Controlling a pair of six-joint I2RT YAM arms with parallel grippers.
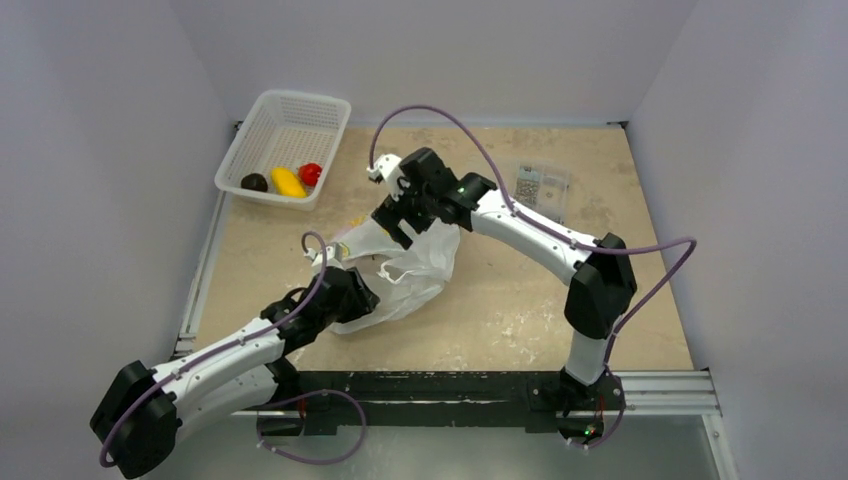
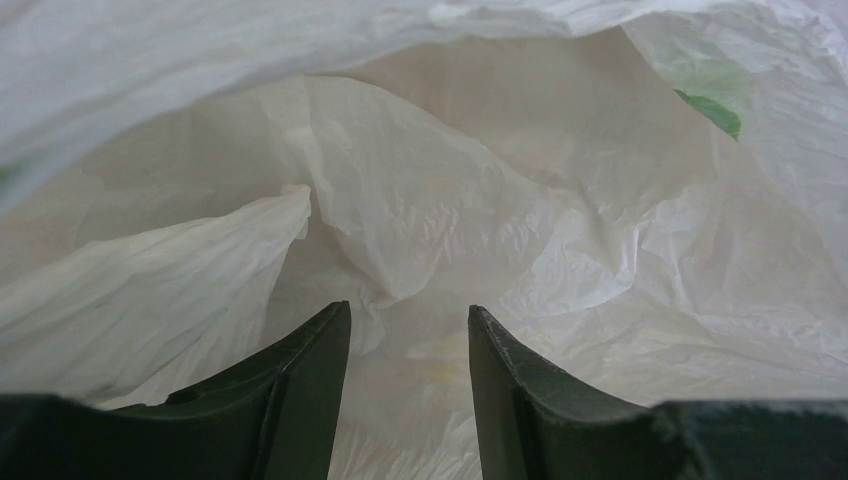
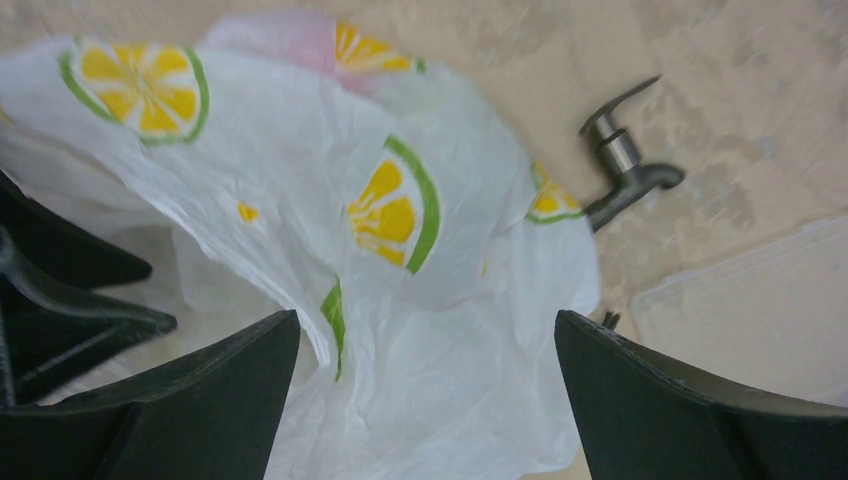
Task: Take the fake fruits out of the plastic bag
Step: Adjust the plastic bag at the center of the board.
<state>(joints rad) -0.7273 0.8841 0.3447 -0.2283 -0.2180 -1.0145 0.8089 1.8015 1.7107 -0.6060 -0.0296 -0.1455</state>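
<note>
The plastic bag (image 1: pixel 415 272) lies crumpled mid-table, white with yellow-green citrus prints. My left gripper (image 1: pixel 366 293) is partly open and reaches into the bag's mouth. In the left wrist view its fingertips (image 2: pixel 408 310) have only bag film (image 2: pixel 440 200) between and ahead of them, and no fruit shows there. My right gripper (image 1: pixel 396 224) is wide open just above the bag's far end, over the printed film (image 3: pixel 400 300). A pinkish tint (image 3: pixel 290 42) shows through the film. Three fake fruits lie in the white basket (image 1: pixel 290 125): dark brown (image 1: pixel 254 182), yellow (image 1: pixel 288 182) and red (image 1: pixel 311 173).
A small tap (image 3: pixel 625 165) lies on the table just beyond the bag. A clear flat box (image 1: pixel 543 187) sits at the back right and also shows in the right wrist view (image 3: pixel 760 310). The left gripper's fingers (image 3: pixel 60 290) show at the left of the right wrist view.
</note>
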